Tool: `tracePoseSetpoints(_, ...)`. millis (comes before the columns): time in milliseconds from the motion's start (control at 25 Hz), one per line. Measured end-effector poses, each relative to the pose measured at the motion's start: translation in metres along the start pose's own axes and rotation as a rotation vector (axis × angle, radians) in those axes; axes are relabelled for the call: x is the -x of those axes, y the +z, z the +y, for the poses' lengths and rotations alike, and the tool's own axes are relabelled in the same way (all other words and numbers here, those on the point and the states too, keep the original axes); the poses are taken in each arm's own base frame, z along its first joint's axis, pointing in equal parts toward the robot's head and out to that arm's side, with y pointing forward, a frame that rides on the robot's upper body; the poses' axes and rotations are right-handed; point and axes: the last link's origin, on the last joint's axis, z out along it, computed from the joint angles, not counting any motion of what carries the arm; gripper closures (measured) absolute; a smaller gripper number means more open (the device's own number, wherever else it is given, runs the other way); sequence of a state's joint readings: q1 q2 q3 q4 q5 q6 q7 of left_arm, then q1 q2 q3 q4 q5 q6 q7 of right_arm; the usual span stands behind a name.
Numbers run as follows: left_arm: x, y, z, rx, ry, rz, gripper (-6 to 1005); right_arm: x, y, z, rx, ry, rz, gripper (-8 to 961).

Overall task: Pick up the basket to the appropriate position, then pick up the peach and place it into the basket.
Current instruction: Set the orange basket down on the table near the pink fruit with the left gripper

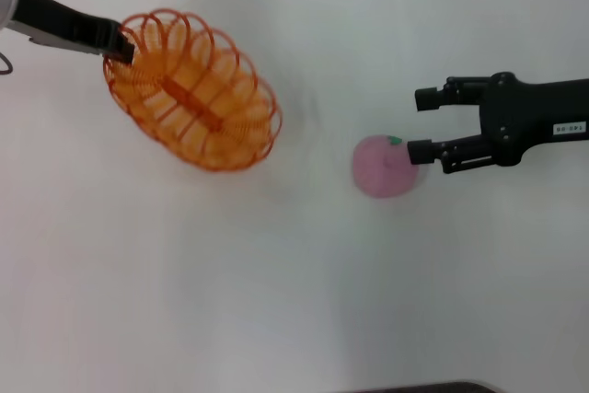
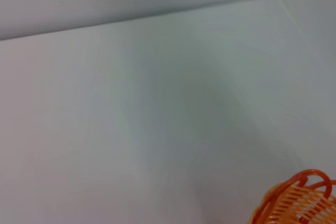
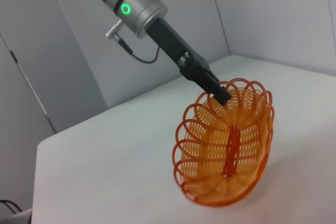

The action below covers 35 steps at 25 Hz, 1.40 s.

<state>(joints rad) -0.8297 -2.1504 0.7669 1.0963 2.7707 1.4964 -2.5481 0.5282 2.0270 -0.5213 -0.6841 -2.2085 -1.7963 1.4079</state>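
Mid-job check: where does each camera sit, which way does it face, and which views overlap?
Head: above, facing down at the table; shows left tool on the tilted basket, open right tool by the peach.
Left wrist: faces across bare table; basket edge only, no arm.
Right wrist: faces the basket and left tool.
All three share the basket.

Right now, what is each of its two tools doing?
Left tool: closed on the rim of the tilted basket.
Right tool: open, holding nothing, right beside the peach.
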Motion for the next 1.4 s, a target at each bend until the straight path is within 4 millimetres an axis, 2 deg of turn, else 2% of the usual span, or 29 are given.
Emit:
tracePoseSetpoints(240,0.011,0.004,-0.014,0.003,-0.222,0.064,931,0.012,-0.006,-0.008,-0.019,-0.006,0.005,39)
tracePoseSetpoints(520,0.048,0.015,-0.035,-0.001,-0.496,0.121,931,0.014,-0.013,-0.012,-0.03,-0.023,0.024,39)
tracePoseSetpoints(720,0.068,0.022,-0.04,0.028,-0.59,0.167,931,0.013,-0.013,-0.012,-0.032,-0.043,0.023,39)
tracePoseSetpoints(1040,0.091,0.032,-0.036,0.063,-0.651,0.178,932,0.013,-0.013,-0.011,-0.031,-0.043,0.019,38)
tracePoseSetpoints(1280,0.103,0.035,-0.021,0.162,-0.66,0.126,790,0.018,-0.011,-0.012,-0.027,-0.017,0.009,38)
tracePoseSetpoints(1400,0.107,0.028,-0.022,0.177,-0.642,0.131,665,0.022,-0.01,-0.012,-0.024,-0.005,-0.006,39)
